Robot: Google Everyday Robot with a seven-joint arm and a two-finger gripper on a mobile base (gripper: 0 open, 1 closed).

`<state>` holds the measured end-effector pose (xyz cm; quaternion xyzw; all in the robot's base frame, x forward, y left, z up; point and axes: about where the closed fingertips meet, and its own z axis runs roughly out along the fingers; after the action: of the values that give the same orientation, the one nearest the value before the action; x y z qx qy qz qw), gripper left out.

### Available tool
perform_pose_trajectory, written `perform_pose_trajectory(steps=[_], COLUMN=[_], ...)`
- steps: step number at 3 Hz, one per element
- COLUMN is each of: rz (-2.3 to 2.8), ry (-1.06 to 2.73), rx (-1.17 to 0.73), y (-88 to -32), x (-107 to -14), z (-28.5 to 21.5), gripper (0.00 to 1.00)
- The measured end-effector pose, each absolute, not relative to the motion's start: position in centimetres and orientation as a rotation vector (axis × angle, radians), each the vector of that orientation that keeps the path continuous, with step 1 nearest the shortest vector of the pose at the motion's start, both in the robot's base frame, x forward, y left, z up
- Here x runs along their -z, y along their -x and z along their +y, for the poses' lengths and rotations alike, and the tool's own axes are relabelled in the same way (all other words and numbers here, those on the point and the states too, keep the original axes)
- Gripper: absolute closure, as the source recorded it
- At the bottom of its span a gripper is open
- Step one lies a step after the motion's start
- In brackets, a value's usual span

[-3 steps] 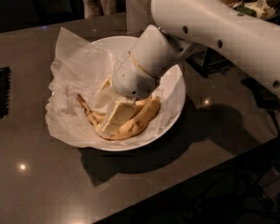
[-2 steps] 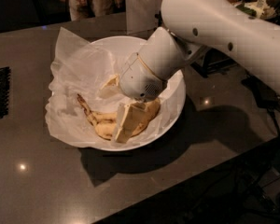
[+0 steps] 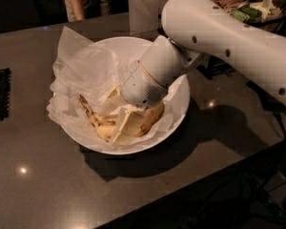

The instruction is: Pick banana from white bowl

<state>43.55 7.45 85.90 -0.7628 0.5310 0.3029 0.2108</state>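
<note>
The white bowl stands mid-table, lined with crumpled white paper. The banana, yellow with brown blotches, lies curved across the bottom of the bowl. Its long dark-tipped stem points to the upper left. My gripper is down inside the bowl, right at the banana's middle and covering part of it. The thick white arm comes in from the upper right over the bowl's far rim.
A black grille lies at the table's left edge. A tray of packaged snacks stands at the back right. A person stands behind the table. The table's front edge runs diagonally at the lower right.
The gripper has shifted a little to the right within the bowl and settled lower onto the banana. The banana and bowl have stayed in place.
</note>
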Motion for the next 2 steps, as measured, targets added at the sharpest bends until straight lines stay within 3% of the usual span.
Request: perform_pose_trajectory(steps=[2], rz=[1.414], ry=[2.218], rx=[-0.842], y=[-45.4], x=[-86.0], z=[10.0], gripper=[0.43])
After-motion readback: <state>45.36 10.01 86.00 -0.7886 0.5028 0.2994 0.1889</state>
